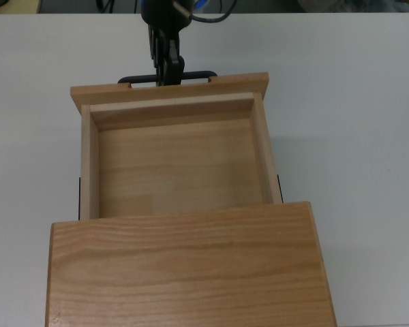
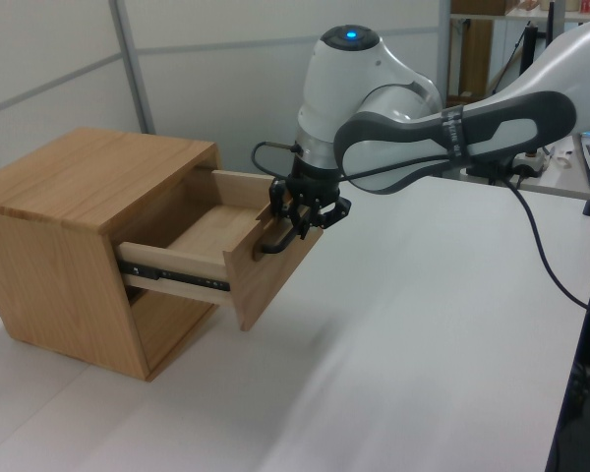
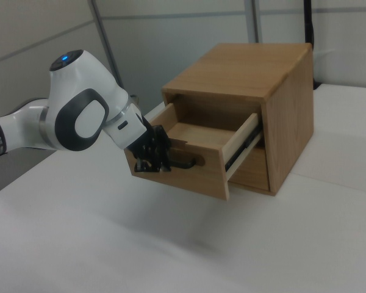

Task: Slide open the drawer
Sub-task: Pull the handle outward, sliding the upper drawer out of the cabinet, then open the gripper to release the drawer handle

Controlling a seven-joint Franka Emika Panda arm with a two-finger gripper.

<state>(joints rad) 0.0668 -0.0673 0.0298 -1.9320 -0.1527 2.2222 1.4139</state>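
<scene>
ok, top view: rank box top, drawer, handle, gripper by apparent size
1. box top, though it sits nearest the camera
2. drawer
3. handle and gripper: both small, gripper partly cut off, so unranked

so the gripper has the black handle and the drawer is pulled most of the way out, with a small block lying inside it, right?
Not quite: the drawer holds nothing. The top view shows only its bare wooden floor. The rest stands: the gripper is closed on the black handle, and the drawer is pulled most of the way out of the box, as the left view shows.
</scene>
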